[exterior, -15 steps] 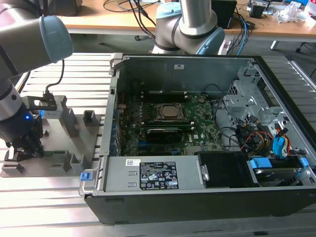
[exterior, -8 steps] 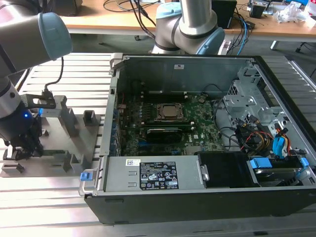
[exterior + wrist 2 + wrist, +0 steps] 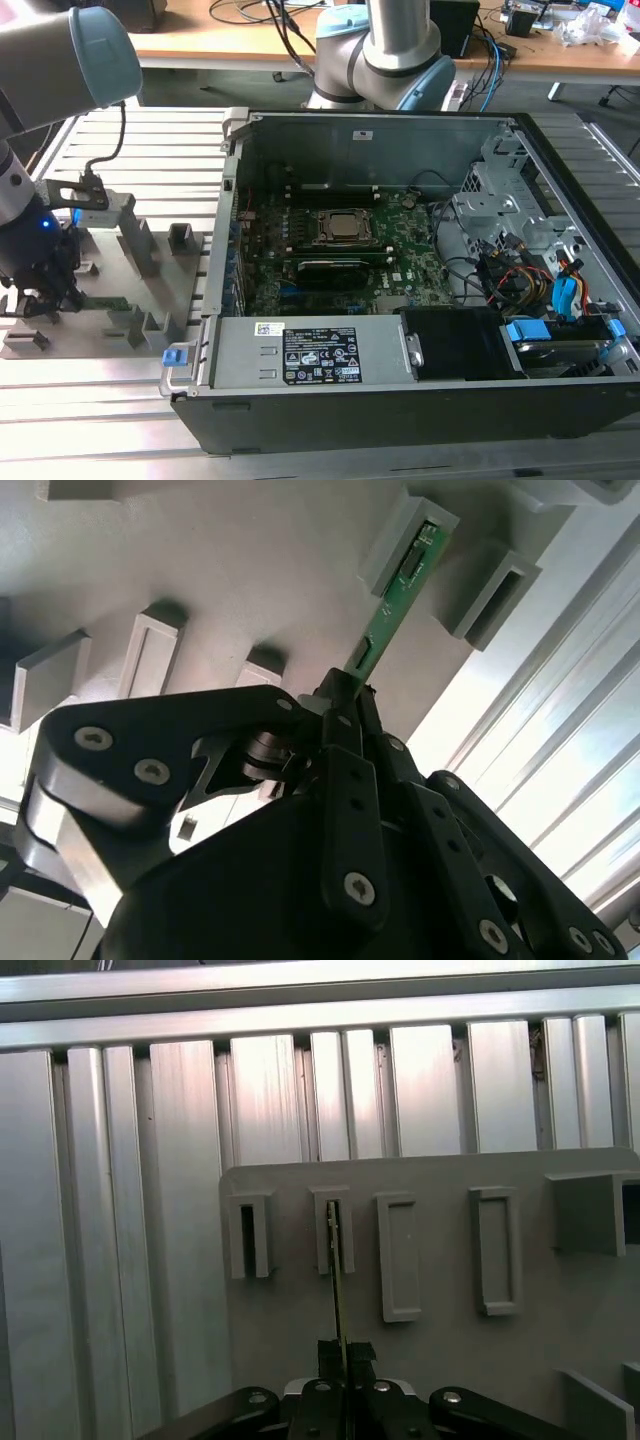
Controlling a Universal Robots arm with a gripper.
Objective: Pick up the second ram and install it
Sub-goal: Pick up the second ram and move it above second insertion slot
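Observation:
The second ram [image 3: 385,620] is a narrow green stick standing on edge on the gray fixture plate [image 3: 150,300] at the exterior view's left. Its far end rests in a gray slotted holder [image 3: 410,542]. In the first wrist view the ram [image 3: 338,1280] shows edge-on, running from the fingers into a slot block [image 3: 333,1230]. My gripper [image 3: 45,295] is low over the plate, and in both wrist views its black fingers are shut on the near end of the stick [image 3: 350,695] [image 3: 340,1352]. A short green length of the ram [image 3: 108,303] shows beside the gripper.
The open computer case [image 3: 230,250] lies to the exterior view's right of the fixture, with the green motherboard [image 3: 400,270] and CPU socket [image 3: 340,228] inside. Other gray holder blocks [image 3: 183,238] stand on the plate. Ribbed aluminium table [image 3: 160,150] surrounds everything. Drive bays and cables [image 3: 540,280] fill the case's right side.

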